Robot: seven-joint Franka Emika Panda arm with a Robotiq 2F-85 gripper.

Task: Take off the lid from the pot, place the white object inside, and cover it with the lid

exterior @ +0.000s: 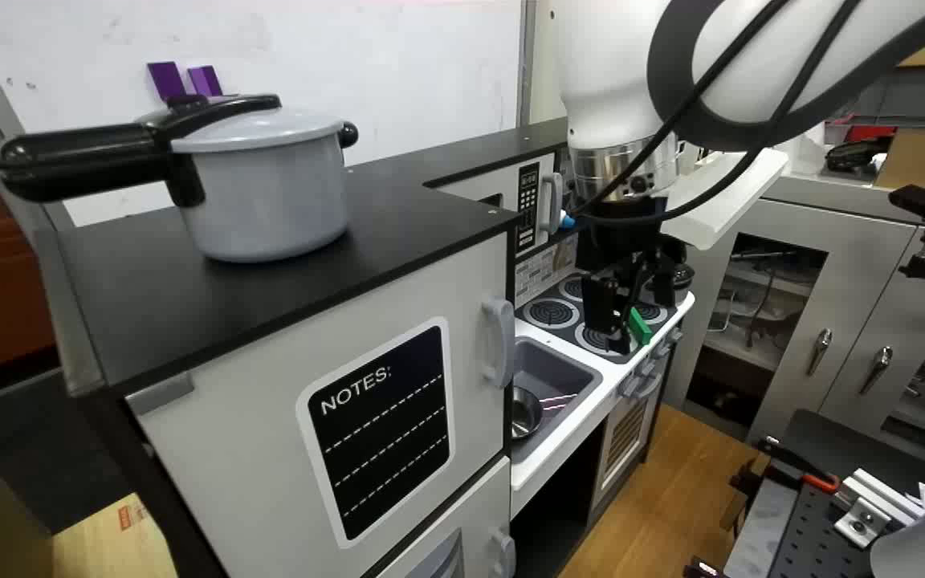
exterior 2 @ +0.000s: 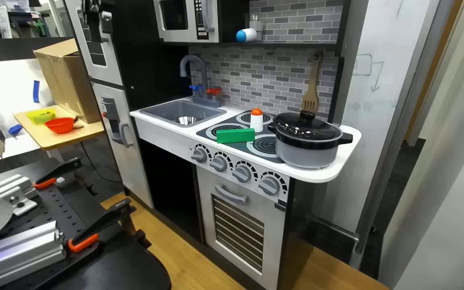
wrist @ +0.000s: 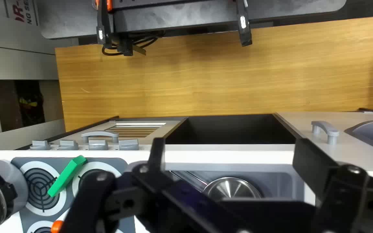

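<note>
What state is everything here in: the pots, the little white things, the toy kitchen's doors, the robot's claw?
Gripper: open, holding nothing
Black-lidded pot: covered
Long-handled pot: covered
Orange-topped white object: standing upright
Blue-ended white object: lying on its side
Oven door: shut
Microwave door: shut

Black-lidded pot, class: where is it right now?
In an exterior view, the black-lidded pot stands at the right end of the countertop, right of the green block and the orange-topped white object.
</note>
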